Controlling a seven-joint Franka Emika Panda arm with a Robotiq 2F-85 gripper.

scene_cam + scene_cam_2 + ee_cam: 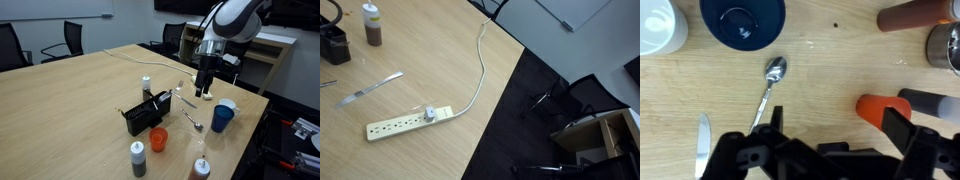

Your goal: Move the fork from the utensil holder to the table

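The black utensil holder [143, 113] stands on the wood-grain table [90, 90]; its edge also shows in an exterior view [332, 45]. A slim silver utensil that looks like a knife [186, 97] lies flat on the table beside the holder. It also shows in an exterior view [370, 88], and one end shows in the wrist view [702, 145]. My gripper [205, 90] hovers well above the table by the knife. In the wrist view the gripper [830, 135] is open and empty, with bare table between its fingers.
A silver spoon [770, 85] lies near a blue cup [740, 20] and a white cup [660, 25]. An orange cup [880, 108] sits by my finger. Sauce bottles [138, 158] stand at the front edge. A power strip [408, 120] with cable lies farther off.
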